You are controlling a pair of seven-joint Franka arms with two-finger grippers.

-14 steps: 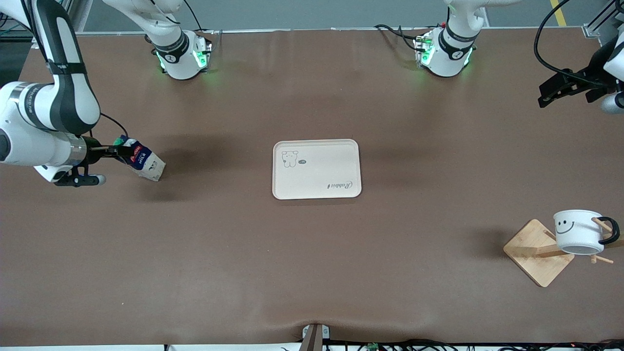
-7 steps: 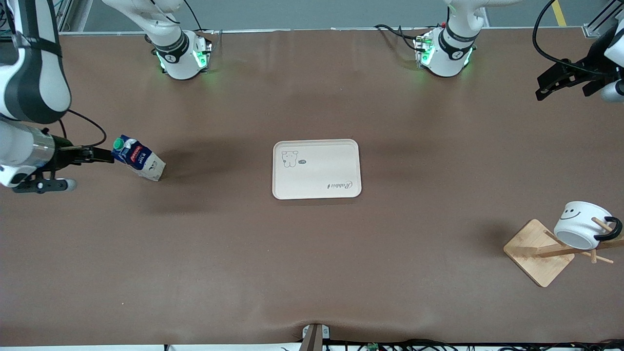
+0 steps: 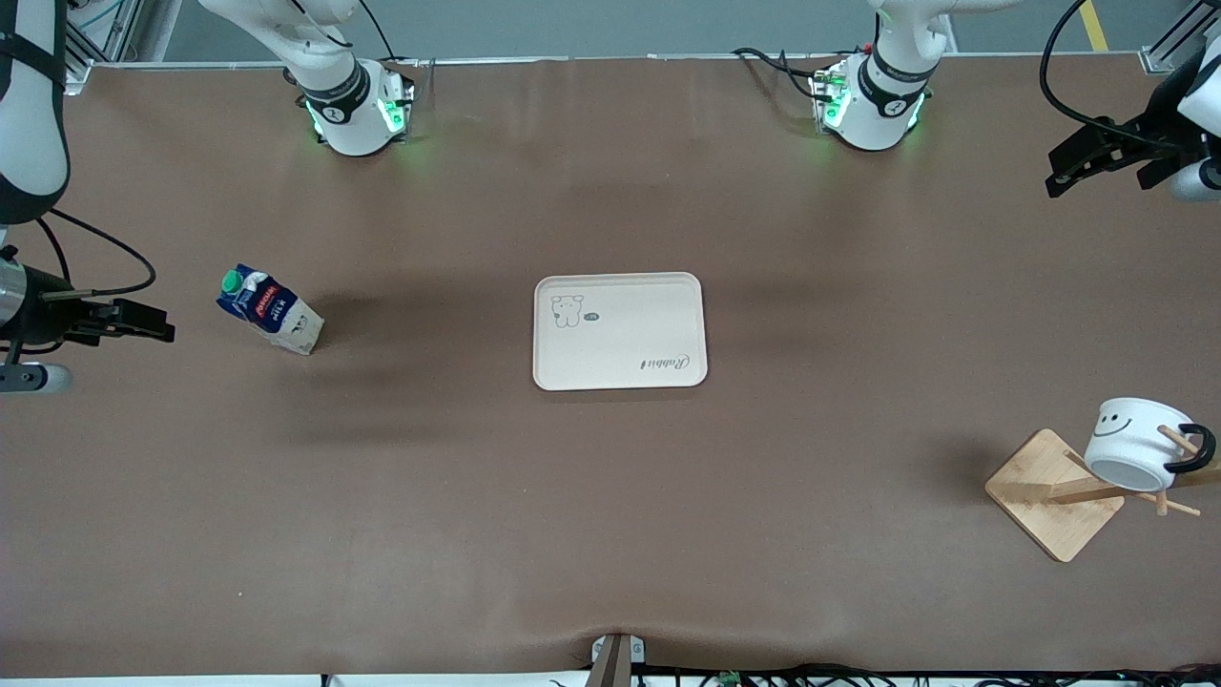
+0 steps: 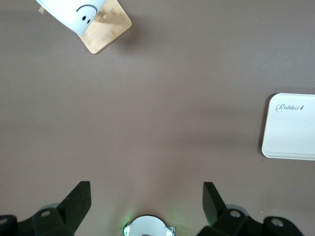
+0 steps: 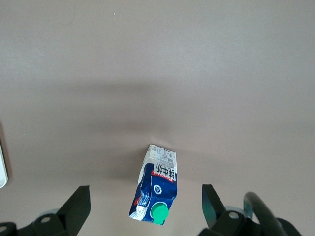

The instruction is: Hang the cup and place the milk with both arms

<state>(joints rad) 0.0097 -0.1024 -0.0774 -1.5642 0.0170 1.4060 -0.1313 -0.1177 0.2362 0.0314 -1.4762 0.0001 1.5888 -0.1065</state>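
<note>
Nearest the front camera, at the left arm's end of the worktop [image 3: 610,534], stood a wooden rack [image 3: 1054,493] w/ the cup [image 3: 1135,445] hung on a peg by its black handle, tilted, smiley showing. Its base sat close to the worktop's end edge; wide bare brown surface lay between it and the tray [image 3: 620,330].

The tray lay flat mid-worktop, nothing on it, open room all round.

About level w/ the tray, toward the right arm's end, the milk [image 3: 270,310] stood on the worktop, green cap up, not on the tray and well apart from it.

The right gripper [image 3: 143,322] hung over the worktop's end strip, just beside the milk but apart from it; fingers spread wide, holding nothing.

Farthest off, the left gripper [image 3: 1073,172] hung over the worktop corner by the bases' edge, fingers also wide apart, empty.

Right wrist view gave the milk's [image 5: 155,190] cap and printed side between its two fingers [image 5: 76,204]. Left wrist view alone showed the left arm's green-lit base between its fingers [image 4: 78,201], plus the cup [image 4: 74,12] and the tray's edge [image 4: 290,125] farther off.
</note>
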